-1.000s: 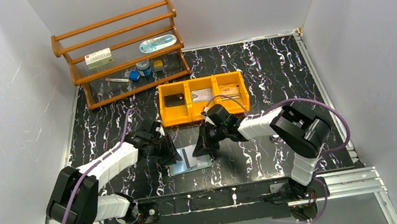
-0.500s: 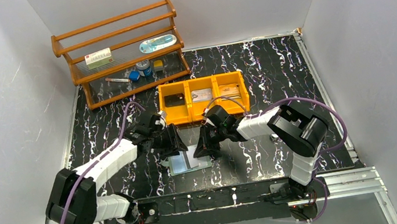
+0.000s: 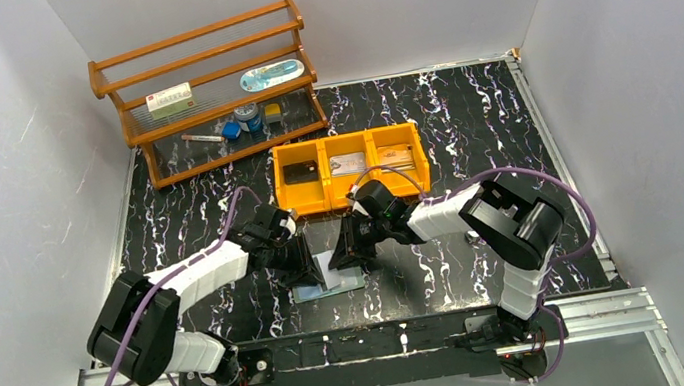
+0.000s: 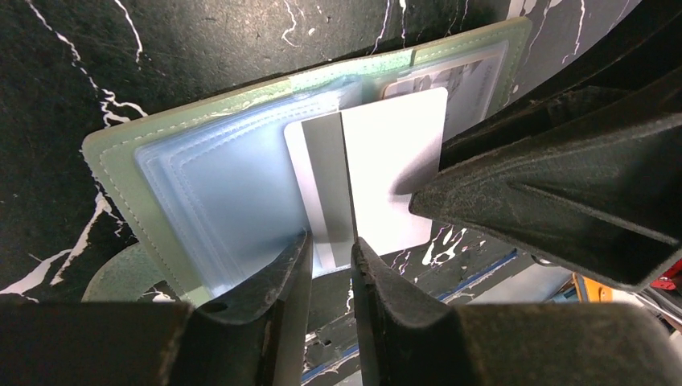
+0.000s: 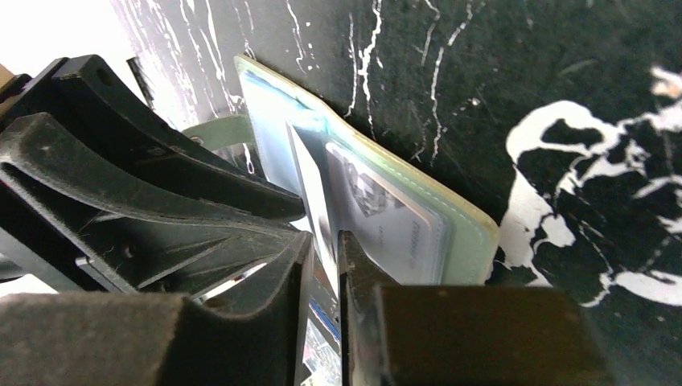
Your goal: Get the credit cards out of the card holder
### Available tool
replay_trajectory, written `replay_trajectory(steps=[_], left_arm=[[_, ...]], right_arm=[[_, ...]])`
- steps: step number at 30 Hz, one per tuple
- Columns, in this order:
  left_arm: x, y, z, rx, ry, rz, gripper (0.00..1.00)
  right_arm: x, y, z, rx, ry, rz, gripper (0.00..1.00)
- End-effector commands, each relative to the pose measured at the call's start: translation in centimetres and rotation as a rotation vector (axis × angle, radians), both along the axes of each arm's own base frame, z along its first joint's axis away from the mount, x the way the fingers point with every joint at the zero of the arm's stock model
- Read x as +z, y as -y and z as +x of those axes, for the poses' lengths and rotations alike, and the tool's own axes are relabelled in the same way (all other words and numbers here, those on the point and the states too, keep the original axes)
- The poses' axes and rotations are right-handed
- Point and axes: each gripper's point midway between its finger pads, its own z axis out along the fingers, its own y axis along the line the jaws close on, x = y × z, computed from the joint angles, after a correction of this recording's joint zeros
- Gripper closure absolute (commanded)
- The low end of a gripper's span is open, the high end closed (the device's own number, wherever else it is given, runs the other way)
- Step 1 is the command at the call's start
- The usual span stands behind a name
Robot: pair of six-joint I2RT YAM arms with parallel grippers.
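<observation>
– Update vs half a second ago: left gripper (image 4: 331, 240) shifted a little sideways over the card holder (image 4: 201, 185), right gripper (image 5: 325, 237) barely budged. Holder's flat on the table (image 3: 468, 115) between them, white card (image 4: 386, 169) half out.
– Jaws?
– Both narrow, card edge at each gap, can't tell if pinched. Print on the tucked card (image 5: 386, 217) is too blurry to read.

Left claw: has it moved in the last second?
Yes. The left claw slid rightward over the card holder, now below the left compartment of the orange bin.
</observation>
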Motion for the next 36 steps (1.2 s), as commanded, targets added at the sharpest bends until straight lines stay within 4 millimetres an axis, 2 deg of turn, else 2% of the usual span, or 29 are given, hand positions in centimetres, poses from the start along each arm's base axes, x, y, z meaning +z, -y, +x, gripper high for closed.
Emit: replay_trajectory(steps=[1, 12, 24, 26, 34, 36], left_arm=[[-1.4, -1.1, -1.1, -0.001, -0.034, 0.057, 0.77], [-1.5, -1.4, -1.2, 0.013, -0.027, 0.067, 0.77], [-1.6, -1.7, -1.2, 0.019, -0.030, 0.082, 0.77], [-0.9, -1.5, -0.9, 0.022, -0.004, 0.069, 0.77], [-0.4, -1.7, -0.5, 0.035, 0.021, 0.076, 0.74], [-0.2, -1.5, -0.4, 0.032, 0.024, 0.066, 0.72]], right_arm=[[0.7, -0.9, 0.0, 0.017, 0.004, 0.071, 0.72], [0.2, -1.8, -0.6, 0.072, 0.006, 0.057, 0.74], [0.1, -1.1, -0.4, 0.046, 0.033, 0.018, 0.91], [0.2, -0.9, -0.2, 0.039, 0.047, 0.002, 0.93], [-0.1, 0.4, -0.3, 0.030, 0.064, -0.052, 0.98], [1.0, 0.5, -0.3, 0.023, 0.085, -0.031, 0.99]])
